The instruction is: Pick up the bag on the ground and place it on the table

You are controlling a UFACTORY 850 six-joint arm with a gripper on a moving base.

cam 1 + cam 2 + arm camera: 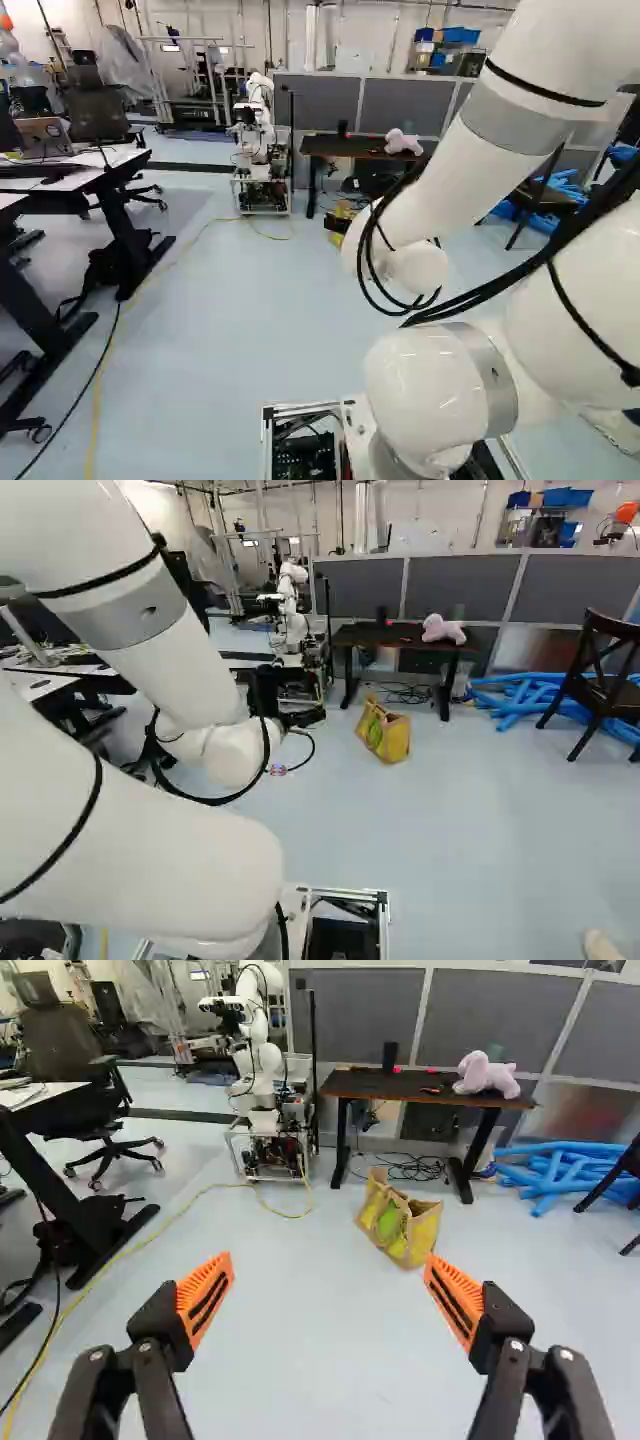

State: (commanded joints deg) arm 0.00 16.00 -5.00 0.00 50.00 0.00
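Bag (421, 1236) sits near table (355, 1083); perhaps something green (388, 1221) inside.

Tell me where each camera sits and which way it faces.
Left base view: on the base, behind-left of the arm, facing ahead; arm at right.
Right base view: behind-right of it, facing ahead; arm at left.
Wrist view: on the wrist, facing the yellow bag; only the open gripper shows.
All three share the bag, table and plush toy.

Both base views look ahead and slightly down from close behind the thick, white, jointed arm (140, 850), left and right; the wrist view faces forward, nearer the black-topped rectangular table (360, 1084) all three share.
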